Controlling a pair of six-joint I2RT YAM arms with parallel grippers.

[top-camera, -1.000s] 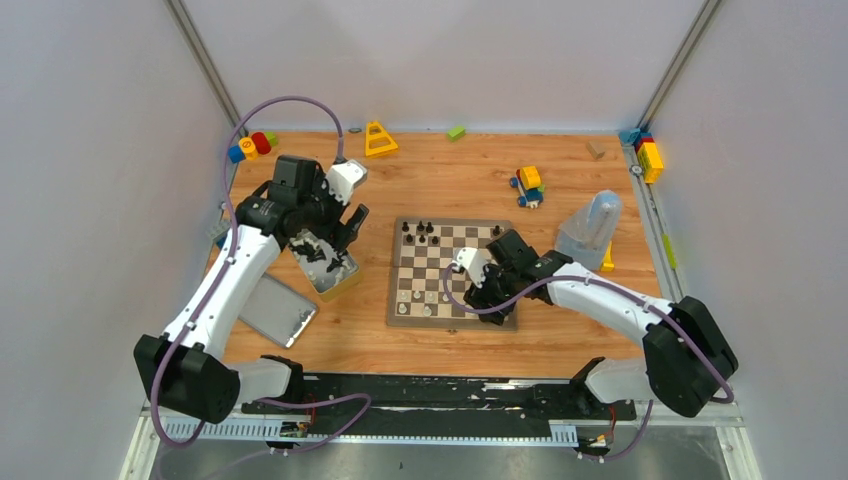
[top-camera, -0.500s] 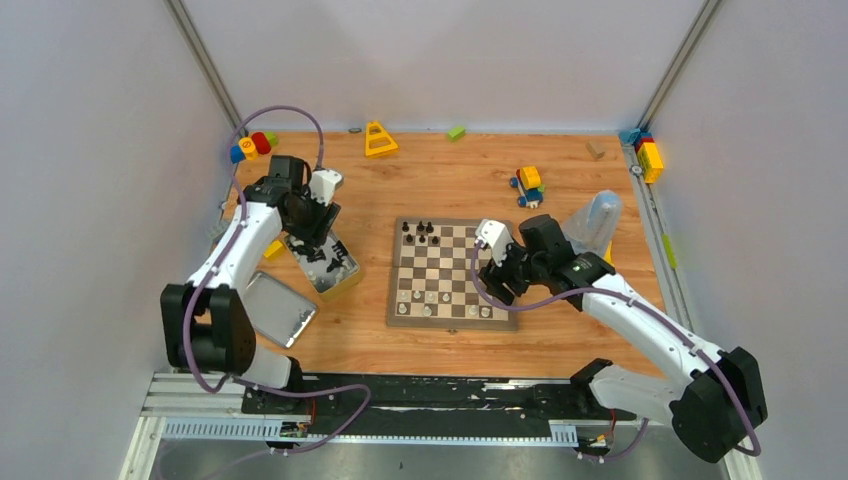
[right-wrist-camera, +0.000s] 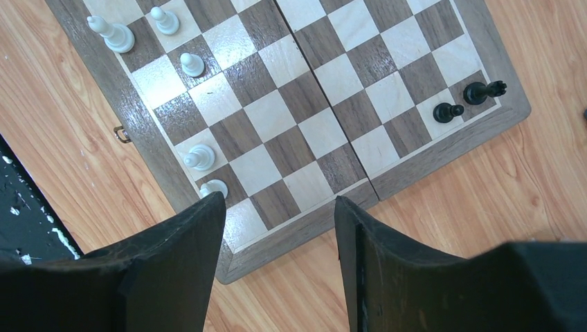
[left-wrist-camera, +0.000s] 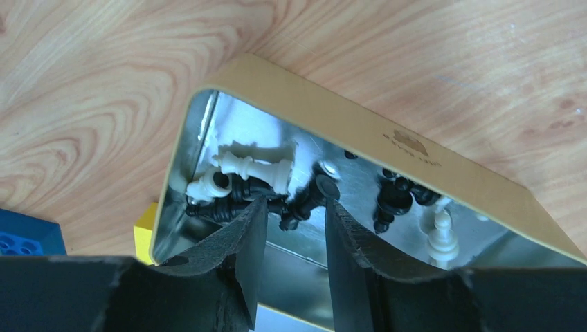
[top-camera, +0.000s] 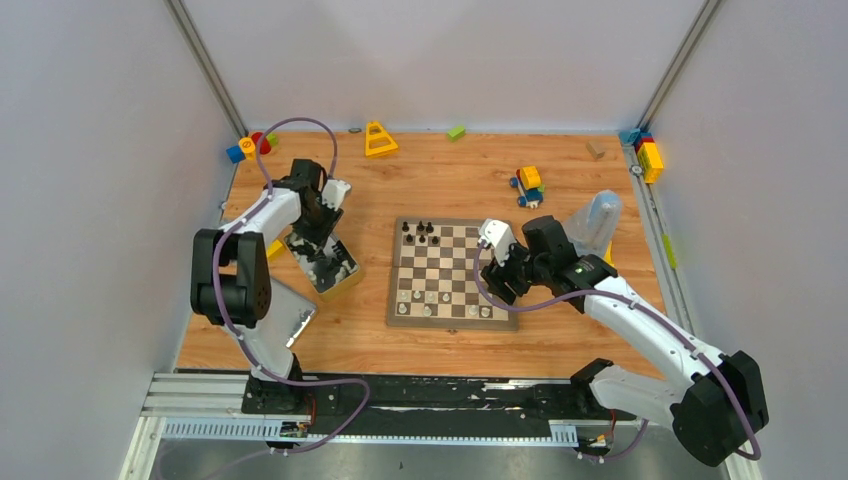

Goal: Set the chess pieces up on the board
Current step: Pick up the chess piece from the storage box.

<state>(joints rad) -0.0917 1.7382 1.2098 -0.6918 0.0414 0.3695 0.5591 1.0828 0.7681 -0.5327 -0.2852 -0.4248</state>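
Your left gripper is down in the tin, jaws half apart astride a black piece that lies slanted across the gap just ahead of the tips. A tangle of other pieces crowds one finger. Your right gripper hovers wide and empty over the edge of the board, beside the white pieces.

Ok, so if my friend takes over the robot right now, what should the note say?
Left end effector: down inside the gold-sided metal tin, tips by a black chess piece; grip unclear.
Right end effector: open, empty, above the edge of the brown-and-cream checked wooden board.
Done: a few white pieces and black pieces stand on the board.
Left to do: most squares bare; more pieces lie in the tin.
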